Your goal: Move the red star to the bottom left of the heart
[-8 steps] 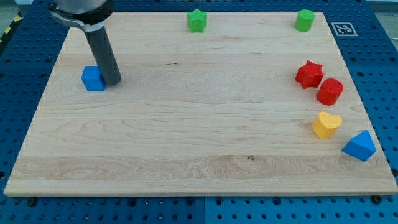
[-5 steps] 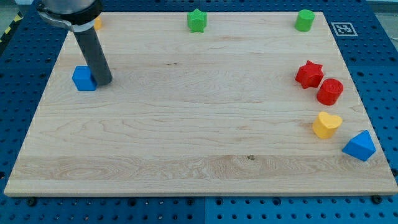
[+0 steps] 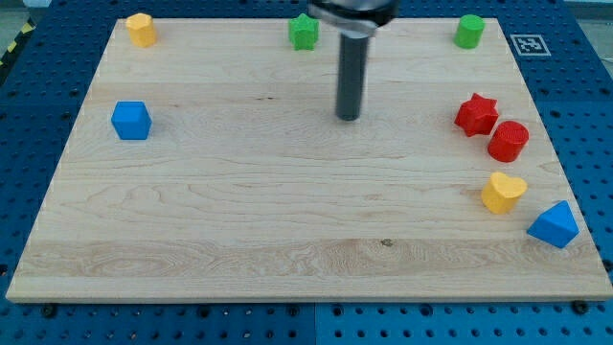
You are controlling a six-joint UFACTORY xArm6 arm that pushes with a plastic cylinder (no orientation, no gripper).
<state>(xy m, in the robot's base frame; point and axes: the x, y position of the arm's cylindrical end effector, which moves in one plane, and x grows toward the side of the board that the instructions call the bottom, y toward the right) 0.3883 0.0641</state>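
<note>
The red star (image 3: 476,114) lies near the board's right edge, touching or nearly touching the red cylinder (image 3: 509,141) at its lower right. The yellow heart (image 3: 503,192) lies below them, apart from the star. My tip (image 3: 349,117) rests on the board's upper middle, well to the left of the red star and touching no block.
A blue triangular block (image 3: 554,225) lies at the lower right of the heart. A green star (image 3: 304,32) and a green cylinder (image 3: 469,31) sit along the top edge. A yellow block (image 3: 141,29) is at the top left; a blue cube (image 3: 131,121) is at the left.
My tip has left the blue cube, after nudging it slightly left, and swept right to the board's upper middle. The yellow block at the top left is now uncovered.
</note>
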